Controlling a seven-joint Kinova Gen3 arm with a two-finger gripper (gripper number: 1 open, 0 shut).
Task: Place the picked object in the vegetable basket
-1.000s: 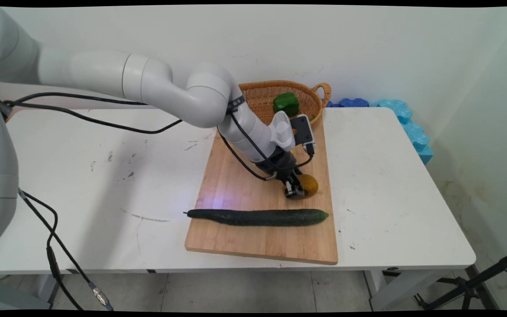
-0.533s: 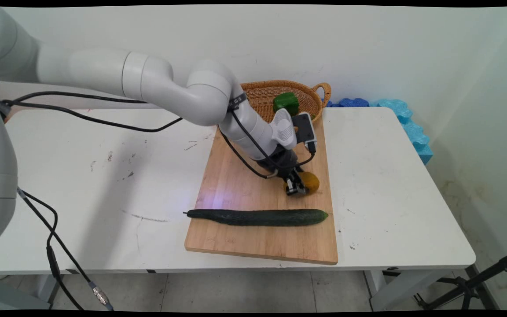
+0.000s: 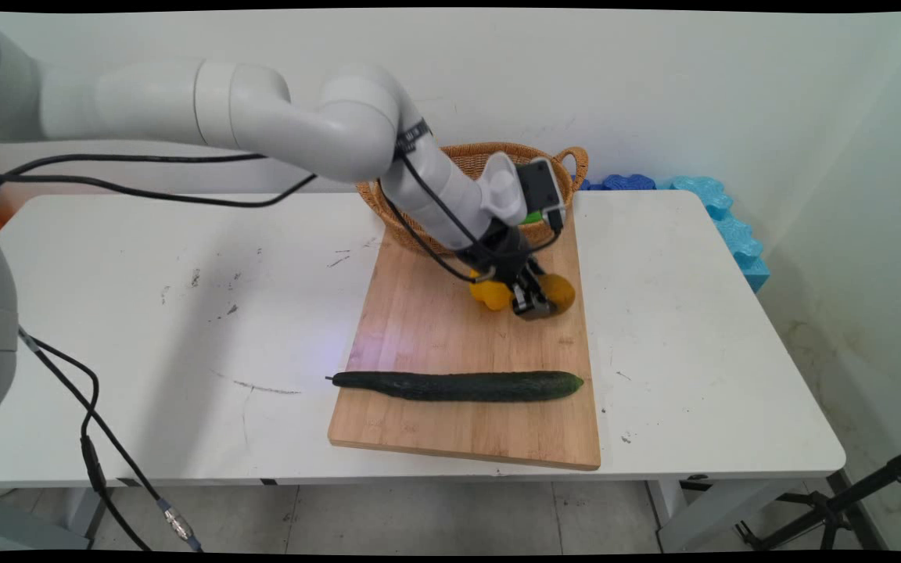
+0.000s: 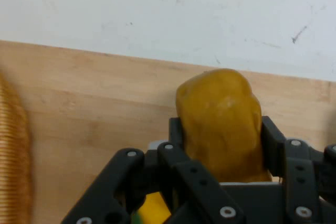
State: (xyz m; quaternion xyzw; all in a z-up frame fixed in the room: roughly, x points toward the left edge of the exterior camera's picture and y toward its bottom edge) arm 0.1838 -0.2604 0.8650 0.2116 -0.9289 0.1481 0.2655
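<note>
Raised off the cutting board (image 3: 450,344) since the earlier frame, the tool (image 3: 535,301) now hangs nearer the wicker basket (image 3: 489,160), pinching a brownish-yellow fruit (image 3: 560,291) between its two fingers; the hand view shows the fruit (image 4: 220,119) wedged from both sides and clear of the wood. Step in hand, by appearance: a carry, the item lifted and held. Just beside it, to the left, a second yellow item (image 3: 489,294) lies on the board. A cucumber (image 3: 458,385) lies across the board's near part, well apart. A green object (image 3: 530,216) shows in the basket behind the wrist. Blue foam (image 3: 720,211) lines the white surface (image 3: 184,328) at its far right edge.
</note>
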